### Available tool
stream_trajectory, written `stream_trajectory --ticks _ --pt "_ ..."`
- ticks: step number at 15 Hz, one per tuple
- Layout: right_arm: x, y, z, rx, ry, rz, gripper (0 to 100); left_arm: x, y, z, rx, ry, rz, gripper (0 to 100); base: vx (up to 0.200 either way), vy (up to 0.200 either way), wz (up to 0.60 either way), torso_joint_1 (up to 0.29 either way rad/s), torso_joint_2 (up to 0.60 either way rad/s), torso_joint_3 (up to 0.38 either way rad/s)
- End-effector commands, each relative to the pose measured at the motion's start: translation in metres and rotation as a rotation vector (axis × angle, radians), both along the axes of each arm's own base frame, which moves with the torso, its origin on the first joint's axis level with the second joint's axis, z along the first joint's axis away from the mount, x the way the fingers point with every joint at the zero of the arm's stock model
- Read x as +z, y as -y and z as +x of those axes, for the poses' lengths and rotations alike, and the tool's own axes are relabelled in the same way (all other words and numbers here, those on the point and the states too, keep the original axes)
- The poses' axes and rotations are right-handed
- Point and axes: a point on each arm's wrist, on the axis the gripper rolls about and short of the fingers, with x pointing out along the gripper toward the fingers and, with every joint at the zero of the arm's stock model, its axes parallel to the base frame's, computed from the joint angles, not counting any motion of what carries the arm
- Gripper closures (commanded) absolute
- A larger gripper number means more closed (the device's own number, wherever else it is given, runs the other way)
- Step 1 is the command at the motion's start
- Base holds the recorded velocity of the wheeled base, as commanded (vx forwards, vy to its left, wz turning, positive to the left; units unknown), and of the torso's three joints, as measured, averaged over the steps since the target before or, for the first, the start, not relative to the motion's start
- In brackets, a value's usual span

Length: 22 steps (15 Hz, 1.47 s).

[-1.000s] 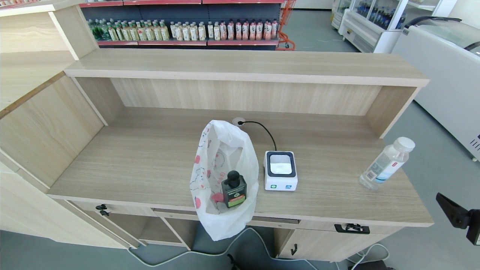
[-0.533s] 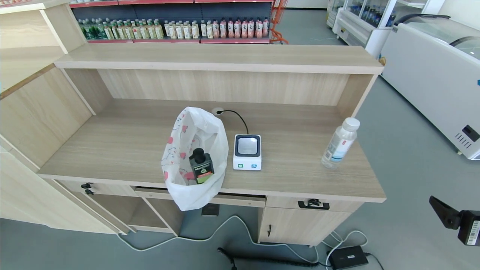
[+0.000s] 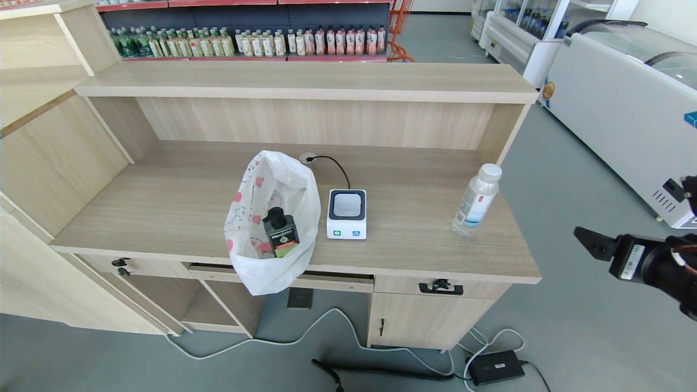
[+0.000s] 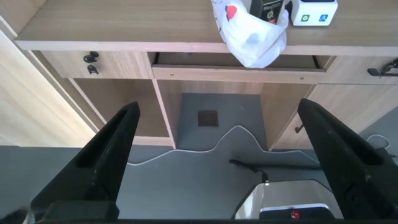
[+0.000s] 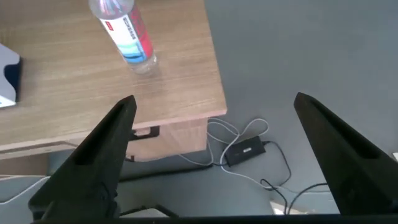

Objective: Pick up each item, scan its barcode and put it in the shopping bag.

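A white shopping bag [image 3: 256, 188] with red prints stands open at the counter's front edge, a dark bottle [image 3: 280, 237] upright inside it. Just right of the bag sits the white barcode scanner [image 3: 347, 213]. A clear water bottle [image 3: 476, 200] stands upright near the counter's right end. My right gripper [image 5: 214, 101] is open and empty, off the counter's right front corner, with the water bottle [image 5: 124, 34] ahead of it; one of its fingers [image 3: 592, 244] shows at the right edge. My left gripper [image 4: 219, 107] is open and empty, above counter height in front of the counter, with the bag [image 4: 252, 34] ahead of it.
The wooden counter [image 3: 179, 201] has a raised back shelf and side walls. Drawers and an open cupboard sit under its front edge. Cables and a black power brick [image 3: 495, 367] lie on the floor. A white freezer [image 3: 615, 98] stands to the right.
The whole head picture has shifted: the camera has backed away, so the counter looks smaller and farther. My right gripper has come further into the picture from the right edge and higher.
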Motion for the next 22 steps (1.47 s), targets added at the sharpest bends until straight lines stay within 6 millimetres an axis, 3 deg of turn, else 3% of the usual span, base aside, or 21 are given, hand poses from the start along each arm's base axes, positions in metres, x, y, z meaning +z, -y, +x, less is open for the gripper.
stream_trajectory --ticks 1,7,22 --pt "-0.016 -0.012 0.051 0.031 -0.035 0.023 0 0.0 0.0 0.0 0.001 0.0 0.0 0 0.0 0.0 0.0 0.0 0.0 0.0" --pt "-0.052 -0.021 0.084 0.045 -0.049 0.013 0 0.0 0.0 0.0 0.001 0.0 0.0 0 0.0 0.0 0.0 0.0 0.0 0.0" --pt "-0.058 -0.026 0.087 0.071 -0.065 -0.035 0 0.0 0.0 0.0 0.001 0.0 -0.001 0 0.0 0.0 0.0 0.0 0.0 0.0"
